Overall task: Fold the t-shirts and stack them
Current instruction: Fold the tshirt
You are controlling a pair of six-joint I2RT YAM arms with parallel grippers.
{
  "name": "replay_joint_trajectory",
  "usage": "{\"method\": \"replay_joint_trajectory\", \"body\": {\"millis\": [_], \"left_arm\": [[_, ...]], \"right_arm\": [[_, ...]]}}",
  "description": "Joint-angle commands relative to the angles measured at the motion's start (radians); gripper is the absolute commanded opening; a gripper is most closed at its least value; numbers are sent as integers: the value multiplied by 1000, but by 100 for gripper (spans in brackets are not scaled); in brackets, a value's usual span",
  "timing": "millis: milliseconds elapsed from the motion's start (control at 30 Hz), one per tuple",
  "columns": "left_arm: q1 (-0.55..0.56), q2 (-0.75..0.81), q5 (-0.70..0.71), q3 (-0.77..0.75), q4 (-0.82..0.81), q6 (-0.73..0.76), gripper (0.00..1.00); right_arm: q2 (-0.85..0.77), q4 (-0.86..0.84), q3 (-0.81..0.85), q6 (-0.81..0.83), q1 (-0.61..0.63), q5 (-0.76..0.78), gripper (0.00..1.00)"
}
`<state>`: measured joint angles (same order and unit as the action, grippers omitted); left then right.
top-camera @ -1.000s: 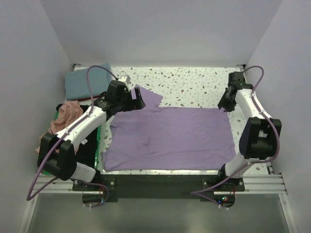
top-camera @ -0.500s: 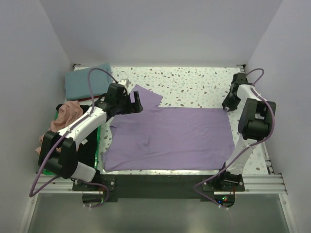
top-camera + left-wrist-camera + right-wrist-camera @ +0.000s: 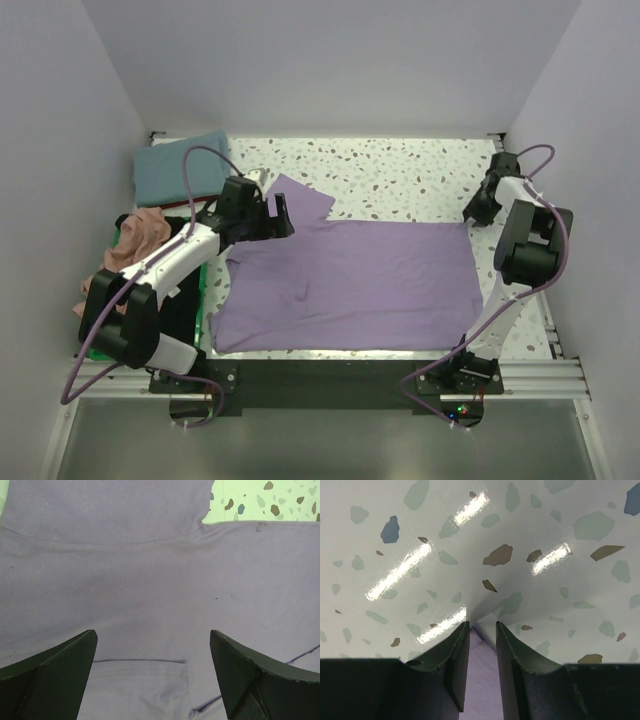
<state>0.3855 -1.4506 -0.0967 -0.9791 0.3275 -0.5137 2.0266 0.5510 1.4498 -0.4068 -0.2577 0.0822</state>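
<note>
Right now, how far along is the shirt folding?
Done: the teal t-shirt lies folded at the far left corner. In hand: the lavender t-shirt is spread flat, a corner between the right end effector's part-open fingers, the left end effector open above it. Remaining: the salmon pink t-shirt, crumpled at the left edge.

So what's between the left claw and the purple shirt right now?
Nothing. In the left wrist view the open left claw faces the purple shirt directly, and only plain cloth shows in the gap.
</note>
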Motion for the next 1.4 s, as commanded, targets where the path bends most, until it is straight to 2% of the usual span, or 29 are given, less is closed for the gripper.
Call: {"method": "replay_joint_trajectory", "body": {"millis": [0,300,700,900,1000,1100,1200,1367], "left_arm": [[-8,38,-8,26,-33,-11,100],[-8,27,-9,33,-42,-11,100],[-8,6,-14,30,-54,-8,100],[-10,-42,3,-9,-58,15,100],[-23,-114,21,-84,-48,44,100],[-37,-232,67,-220,-50,87,100],[-53,-310,122,-315,-54,121,100],[-92,-499,186,-506,-91,156,95]], "right_arm": [[-12,-48,-9,-9,-11,-50,32],[-6,-51,-12,-23,-15,-104,32],[-2,-37,-54,-13,-15,-85,31],[3,-37,-51,-10,-15,-93,21],[3,-28,-46,-13,-15,-101,12],[0,-22,-46,-12,-15,-99,4],[-6,-17,-49,-9,-15,-104,0],[-12,-11,-55,-10,-15,-108,0]]}}
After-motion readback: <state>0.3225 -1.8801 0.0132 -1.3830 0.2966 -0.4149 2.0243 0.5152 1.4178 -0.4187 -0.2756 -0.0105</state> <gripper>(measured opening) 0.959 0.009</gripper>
